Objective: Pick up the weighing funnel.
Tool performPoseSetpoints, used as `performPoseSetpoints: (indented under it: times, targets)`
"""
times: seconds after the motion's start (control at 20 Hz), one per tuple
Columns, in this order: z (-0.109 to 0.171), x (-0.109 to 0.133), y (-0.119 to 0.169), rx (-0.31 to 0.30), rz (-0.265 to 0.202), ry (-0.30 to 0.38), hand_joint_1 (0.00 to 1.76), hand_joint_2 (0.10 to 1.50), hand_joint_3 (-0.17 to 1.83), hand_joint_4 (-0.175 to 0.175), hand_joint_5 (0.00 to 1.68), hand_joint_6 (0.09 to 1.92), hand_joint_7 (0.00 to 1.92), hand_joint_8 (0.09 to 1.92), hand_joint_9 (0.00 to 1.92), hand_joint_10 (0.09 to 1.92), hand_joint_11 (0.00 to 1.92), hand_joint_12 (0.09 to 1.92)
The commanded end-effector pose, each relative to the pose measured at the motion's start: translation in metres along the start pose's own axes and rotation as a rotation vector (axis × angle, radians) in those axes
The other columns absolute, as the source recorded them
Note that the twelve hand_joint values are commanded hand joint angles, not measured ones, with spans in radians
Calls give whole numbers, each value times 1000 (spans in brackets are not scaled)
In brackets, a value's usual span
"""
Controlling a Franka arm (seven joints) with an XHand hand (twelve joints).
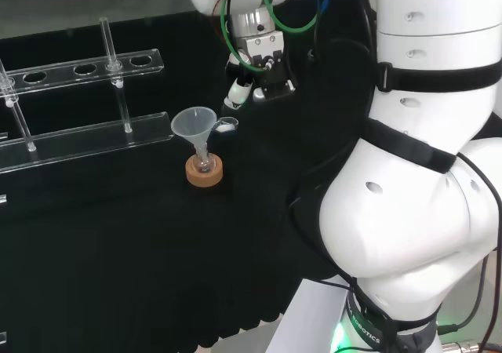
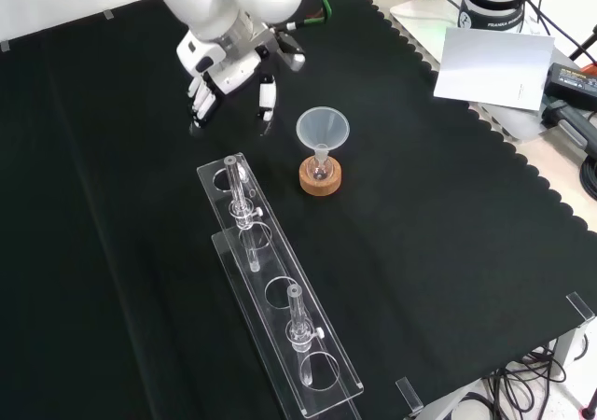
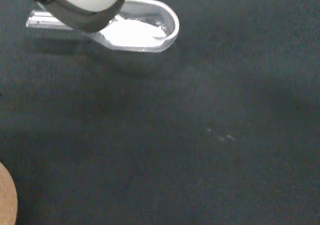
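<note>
Front view: hand (image 2: 227,65) hangs open and empty above the scallop-edged black cloth (image 2: 121,271).

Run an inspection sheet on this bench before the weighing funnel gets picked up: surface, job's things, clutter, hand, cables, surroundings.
Surface: black cloth, flat; a few white specks in the wrist view.
Job's things: weighing funnel lies on the cloth with white powder in it, not held.
Clutter: funnel stands in a small flask on a cork ring; clear rack with glass tubes.
Hand: hand above the cloth, fingers relaxed, holding nothing.
Cables: green and black cables loop at the wrist.
Surroundings: white sheet beyond the cloth's edge.
</note>
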State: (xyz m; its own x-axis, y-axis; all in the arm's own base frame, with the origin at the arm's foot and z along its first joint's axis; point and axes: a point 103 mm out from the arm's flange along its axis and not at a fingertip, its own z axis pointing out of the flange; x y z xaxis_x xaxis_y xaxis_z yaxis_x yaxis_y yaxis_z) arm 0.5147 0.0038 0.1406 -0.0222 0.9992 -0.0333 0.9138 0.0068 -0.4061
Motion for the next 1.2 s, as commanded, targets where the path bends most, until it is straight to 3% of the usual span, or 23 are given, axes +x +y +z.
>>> performPoseSetpoints:
  times: [0.05,0.4,0.9,1.2]
  targets:
    - [16,9,19,16,-80,-9,892,688,290,-18,550,87,363,676,611,568,400,1304]
    - [31,2,26,12,-98,1,915,634,401,-13,627,107,424,664,677,534,426,1289]
    - [49,15,33,49,-90,-23,924,597,480,-9,663,218,493,648,735,498,447,1279]
    - [49,12,38,20,-72,-29,936,589,515,5,654,531,526,653,761,484,475,1275]
